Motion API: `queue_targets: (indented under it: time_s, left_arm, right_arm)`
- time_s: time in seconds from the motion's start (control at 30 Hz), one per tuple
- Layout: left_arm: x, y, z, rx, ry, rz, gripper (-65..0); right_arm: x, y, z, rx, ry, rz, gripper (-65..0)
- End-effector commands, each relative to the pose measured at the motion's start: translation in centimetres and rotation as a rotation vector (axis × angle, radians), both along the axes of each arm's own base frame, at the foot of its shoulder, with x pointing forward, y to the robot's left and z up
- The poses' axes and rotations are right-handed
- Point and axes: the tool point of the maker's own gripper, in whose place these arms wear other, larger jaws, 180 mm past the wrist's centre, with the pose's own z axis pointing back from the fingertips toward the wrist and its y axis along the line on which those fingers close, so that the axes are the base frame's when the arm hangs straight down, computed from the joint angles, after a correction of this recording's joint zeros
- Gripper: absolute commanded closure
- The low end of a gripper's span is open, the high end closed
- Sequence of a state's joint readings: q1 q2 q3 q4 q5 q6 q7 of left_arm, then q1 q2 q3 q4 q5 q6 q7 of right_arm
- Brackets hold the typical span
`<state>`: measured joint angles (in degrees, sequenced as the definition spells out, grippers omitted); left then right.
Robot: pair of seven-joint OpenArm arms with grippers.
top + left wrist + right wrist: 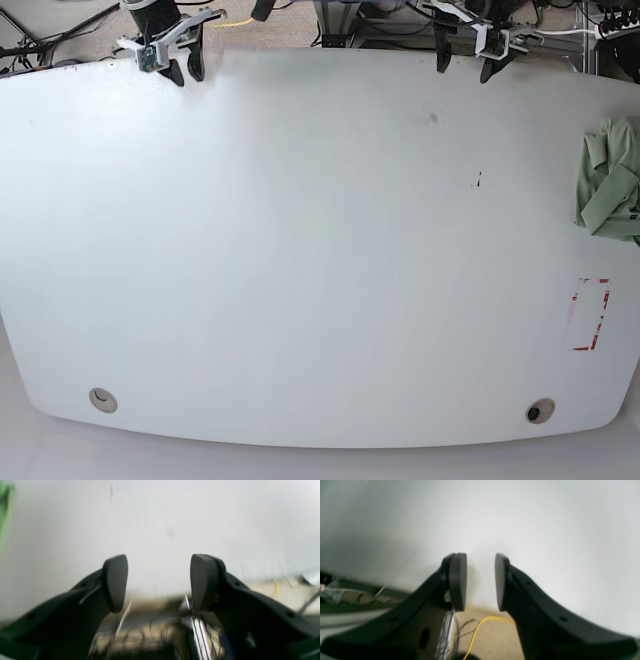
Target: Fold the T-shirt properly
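The pale sage-green T-shirt (610, 180) lies crumpled at the right edge of the white table (300, 250) in the base view; a green sliver of it shows at the far left of the left wrist view (4, 505). My left gripper (464, 62) hangs at the table's far edge, right of centre, open and empty, with a wide gap between its black fingers in the left wrist view (159, 582). My right gripper (187, 70) is at the far edge, left of centre, open and empty, its pads parted in the right wrist view (480, 581). Both are far from the shirt.
A red-marked rectangle (590, 314) sits near the table's right edge below the shirt. Two round holes (102, 400) (540, 411) are near the front edge. Cables and frames (350, 20) lie on the floor behind the table, including a yellow cable (475, 632).
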<state>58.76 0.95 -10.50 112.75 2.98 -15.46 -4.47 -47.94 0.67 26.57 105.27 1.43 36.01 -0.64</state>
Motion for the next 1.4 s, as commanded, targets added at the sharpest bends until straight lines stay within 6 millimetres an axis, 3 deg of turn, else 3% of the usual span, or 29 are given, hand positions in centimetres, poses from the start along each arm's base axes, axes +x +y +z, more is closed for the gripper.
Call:
queue_targets:
  time_s: [0.0,0.17,0.33,0.43,0.57,0.73,0.87,1.17,1.37]
  left_arm:
    - [-2.7,-0.1,0.1,-0.016,0.043,0.01,-36.7]
    - [-8.1,0.4,-3.2,-0.019,0.218,0.032,-36.5]
    - [-12.9,1.1,-8.8,-0.035,0.389,0.075,-36.5]
    - [-14.6,1.5,-12.0,-0.043,0.464,0.096,-36.5]
    - [-16.5,2.3,-16.3,-0.048,0.568,0.116,-36.5]
    - [-17.2,2.2,-21.3,-0.078,0.674,0.164,-36.4]
    - [-17.1,2.5,-23.8,-0.091,0.735,0.19,-36.4]
    - [-16.0,1.4,-27.4,-0.138,0.843,0.226,-36.7]
    - [-14.6,4.1,-28.8,-0.043,0.891,0.286,-36.8]
  right_arm:
    - [-2.4,-0.3,0.0,0.038,0.035,-0.034,-18.1]
    - [-7.9,-0.1,-2.2,0.082,0.186,-0.072,-18.1]
    - [-13.1,3.0,-6.0,0.147,0.32,-0.011,-18.1]
    - [-16.3,3.6,-8.6,0.166,0.377,-0.048,-18.1]
    - [-17.9,3.8,-12.6,0.137,0.423,-0.088,-18.1]
    - [-18.9,2.3,-17.4,0.1,0.505,-0.122,-18.1]
    - [-18.8,2.0,-20.0,0.1,0.546,-0.152,-18.1]
    - [-15.5,1.8,-22.8,0.075,0.569,-0.192,-18.4]
    - [-14.1,2.1,-24.3,0.073,0.668,-0.19,-18.4]
